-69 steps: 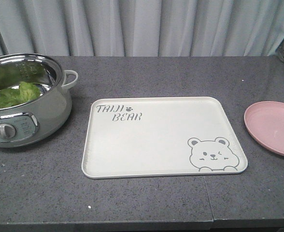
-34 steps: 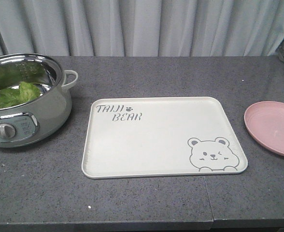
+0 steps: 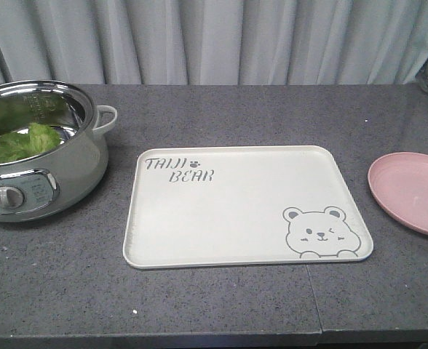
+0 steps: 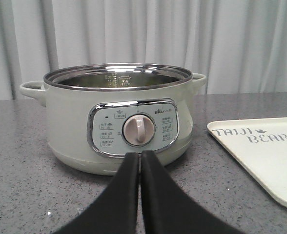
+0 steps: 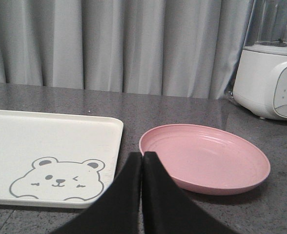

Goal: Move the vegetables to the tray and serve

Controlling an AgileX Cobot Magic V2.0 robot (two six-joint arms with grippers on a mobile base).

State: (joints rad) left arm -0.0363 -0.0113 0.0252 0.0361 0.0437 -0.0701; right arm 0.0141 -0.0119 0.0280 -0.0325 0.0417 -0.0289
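The vegetables (image 3: pixel 21 142), a crinkly green lettuce leaf, lie inside the pale-green electric pot (image 3: pixel 36 156) at the left of the counter. The cream tray (image 3: pixel 236 211) with "TAIJI BEAR" lettering and a winking bear lies flat in the middle, with nothing on it. My left gripper (image 4: pixel 139 155) is shut and holds nothing, raised above counter height, back from the pot. My right gripper (image 5: pixel 142 156) is shut with nothing in it, between the tray's corner (image 5: pixel 112 141) and the pink plate (image 5: pixel 207 156). Neither gripper shows in the front view.
A round pink plate (image 3: pixel 414 190) sits at the right of the counter. A white blender base (image 5: pixel 273 80) stands behind it. Grey curtains hang along the back. The counter's front edge (image 3: pixel 199 336) runs close below the tray.
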